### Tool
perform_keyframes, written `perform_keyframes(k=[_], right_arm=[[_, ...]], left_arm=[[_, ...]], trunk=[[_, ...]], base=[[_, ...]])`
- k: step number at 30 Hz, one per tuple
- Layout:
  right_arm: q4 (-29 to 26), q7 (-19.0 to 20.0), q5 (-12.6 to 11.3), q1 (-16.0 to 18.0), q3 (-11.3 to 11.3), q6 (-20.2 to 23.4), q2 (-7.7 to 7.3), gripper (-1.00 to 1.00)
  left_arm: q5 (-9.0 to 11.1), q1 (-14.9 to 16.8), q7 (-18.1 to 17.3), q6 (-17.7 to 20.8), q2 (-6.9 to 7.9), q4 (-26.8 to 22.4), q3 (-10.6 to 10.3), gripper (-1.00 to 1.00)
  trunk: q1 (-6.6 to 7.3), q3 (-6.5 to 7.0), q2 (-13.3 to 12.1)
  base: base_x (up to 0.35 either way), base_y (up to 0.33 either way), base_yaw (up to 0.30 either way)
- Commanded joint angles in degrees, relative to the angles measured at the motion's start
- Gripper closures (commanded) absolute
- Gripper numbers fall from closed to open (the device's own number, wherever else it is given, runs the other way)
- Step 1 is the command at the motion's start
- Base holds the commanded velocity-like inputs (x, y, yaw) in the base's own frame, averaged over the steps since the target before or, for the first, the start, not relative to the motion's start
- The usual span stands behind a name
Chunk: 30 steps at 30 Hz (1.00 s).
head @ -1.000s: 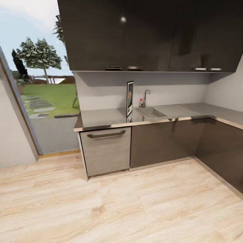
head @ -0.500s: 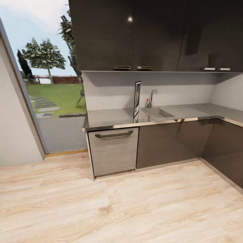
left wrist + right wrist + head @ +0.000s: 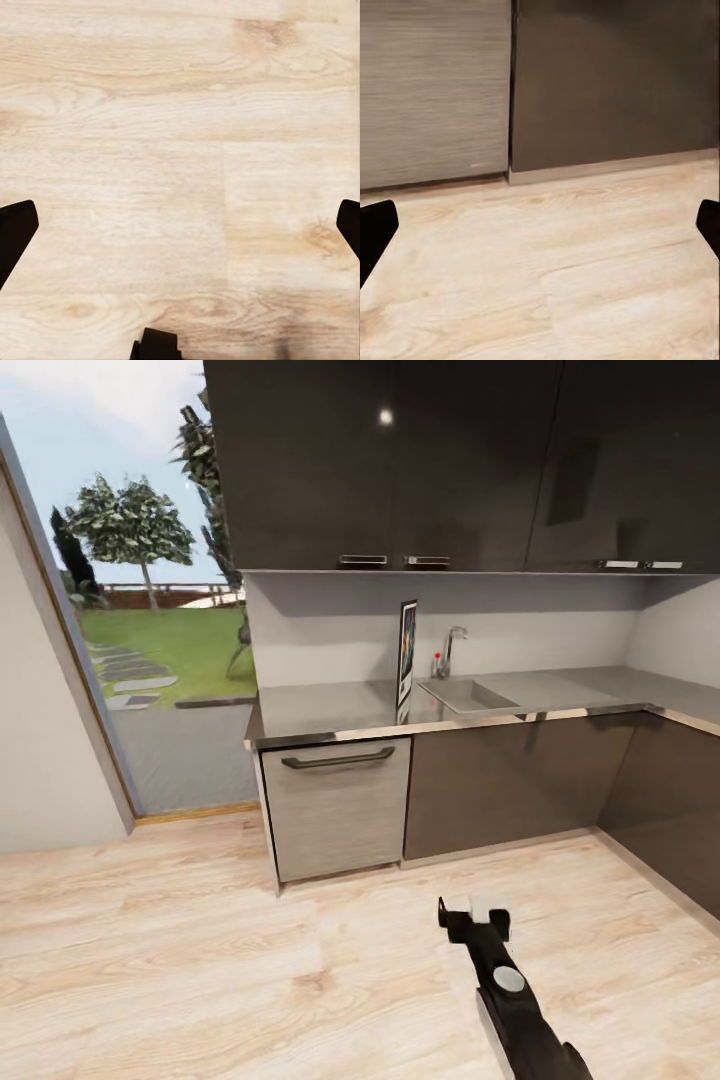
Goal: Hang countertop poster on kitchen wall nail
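The poster (image 3: pixel 406 654) stood upright and edge-on to the camera on the countertop (image 3: pixel 320 710), just beside the sink (image 3: pixel 468 695) and near the tap (image 3: pixel 452 648), under the dark wall cupboards (image 3: pixel 400 460). Nothing touched it. No wall nail could be made out. The right gripper (image 3: pixel 474 920) hung low over the wood floor (image 3: pixel 200 960), well short of the cabinets; its wrist view showed both fingertips (image 3: pixel 375 232) spread wide, with nothing between them. The left gripper's fingertips (image 3: pixel 15 236) were likewise wide apart over bare floor, empty. Judged from this, no step was complete: approach, pickup and hanging all remained.
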<state>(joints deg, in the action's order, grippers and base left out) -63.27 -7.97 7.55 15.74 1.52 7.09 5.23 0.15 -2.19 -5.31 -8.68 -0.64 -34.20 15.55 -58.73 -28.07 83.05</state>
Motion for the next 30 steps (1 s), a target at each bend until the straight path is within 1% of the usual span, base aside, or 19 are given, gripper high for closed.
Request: perform_keyframes(k=[1, 2, 3, 4, 8, 10, 13, 15, 18, 22, 23, 24, 26, 28, 30], right_arm=[[-0.34, -0.75, 0.55, 1.70, 0.11, 1.59, 0.09, -1.00], [-0.63, -1.35, 0.54, 4.63, 0.09, 3.84, 0.23, -1.00], [-0.74, -1.56, 0.54, 5.98, 0.09, 5.06, 0.28, -1.00], [-0.88, -1.86, 0.54, 8.53, 0.11, 7.57, 0.38, -1.00], [-1.04, -2.23, 0.54, 13.80, 0.14, 12.63, 0.77, -1.00], [-1.11, -2.42, 0.54, 18.03, 0.19, 16.81, 1.52, -1.00], [-1.23, -2.47, 0.49, 19.85, 0.80, 18.44, 1.83, -1.00], [-1.44, -2.54, 0.47, 20.83, 1.85, 19.27, 2.03, -1.00], [-1.63, -2.88, 0.44, 22.38, 2.73, 19.88, 2.15, -1.00], [-1.72, -3.21, 0.39, 24.15, 3.18, 20.39, 2.29, -1.00], [-1.76, -3.27, 0.38, 25.14, 3.26, 21.06, 2.37, -1.00], [-1.99, -3.35, 0.36, 28.22, 3.99, 24.33, 2.97, -1.00], [-2.01, -3.36, 0.36, 29.07, 4.31, 24.81, 3.06, -1.00], [-1.99, -3.37, 0.29, 31.06, 4.55, 25.37, 3.53, -1.00], [-1.97, -3.37, -0.02, 31.79, 4.58, 25.50, 3.67, -1.00]], left_arm=[[0.02, -0.01, -0.55, -0.02, -0.07, -0.08, 0.40, -1.00], [0.02, -0.01, -0.56, -0.02, -0.07, -0.08, 0.42, -1.00], [0.02, -0.01, -0.57, -0.02, -0.07, -0.08, 0.42, -1.00], [0.02, -0.01, -0.57, -0.02, -0.07, -0.08, 0.43, -1.00], [0.02, -0.01, -0.58, -0.02, -0.07, -0.09, 0.44, -1.00], [0.02, -0.01, -0.58, -0.02, -0.07, -0.13, 0.44, -1.00], [0.02, -0.01, -0.58, -0.02, -0.07, -0.11, 0.44, -1.00], [0.02, -0.01, -0.58, -0.02, -0.07, -0.12, 0.44, -1.00], [0.02, -0.01, -0.58, -0.02, -0.05, -0.10, 0.44, -1.00], [0.02, -0.01, -0.58, -0.02, -0.02, -0.14, 0.44, -1.00], [0.02, -0.01, -0.58, -0.02, -0.01, -0.15, 0.44, -1.00], [0.02, -0.01, -0.58, -0.02, 0.02, -0.16, 0.44, -1.00], [0.02, -0.01, -0.58, -0.02, 0.02, -0.16, 0.44, -1.00], [0.02, -0.01, -0.58, -0.02, 0.02, -0.17, 0.44, -1.00], [0.02, -0.01, -0.58, -0.02, 0.02, -0.18, 0.44, -1.00]], trunk=[[0.00, -0.06, 0.03], [0.00, -0.06, 0.03], [0.00, -0.06, 0.03], [0.00, -0.06, 0.03], [0.00, -0.06, 0.03], [0.00, -0.06, 0.03], [0.00, -0.06, 0.03], [0.00, -0.06, 0.03], [0.00, -0.06, 0.03], [0.00, -0.06, 0.03], [0.00, -0.06, 0.03], [0.00, -0.06, 0.03], [0.00, -0.06, 0.03], [0.00, -0.06, 0.03], [0.00, -0.06, 0.03]], base=[[0.052, 0.000, 0.000], [0.128, 0.000, 0.000], [0.166, 0.000, 0.000], [0.225, 0.000, 0.000], [0.269, 0.000, 0.000], [0.310, 0.000, 0.000], [0.322, 0.000, 0.000], [0.329, 0.000, 0.000], [0.333, 0.000, 0.000], [0.335, 0.000, 0.000], [0.336, 0.016, 0.000], [0.317, 0.125, 0.000], [0.314, 0.137, 0.000], [0.300, 0.159, 0.000], [0.295, 0.165, 0.000]])
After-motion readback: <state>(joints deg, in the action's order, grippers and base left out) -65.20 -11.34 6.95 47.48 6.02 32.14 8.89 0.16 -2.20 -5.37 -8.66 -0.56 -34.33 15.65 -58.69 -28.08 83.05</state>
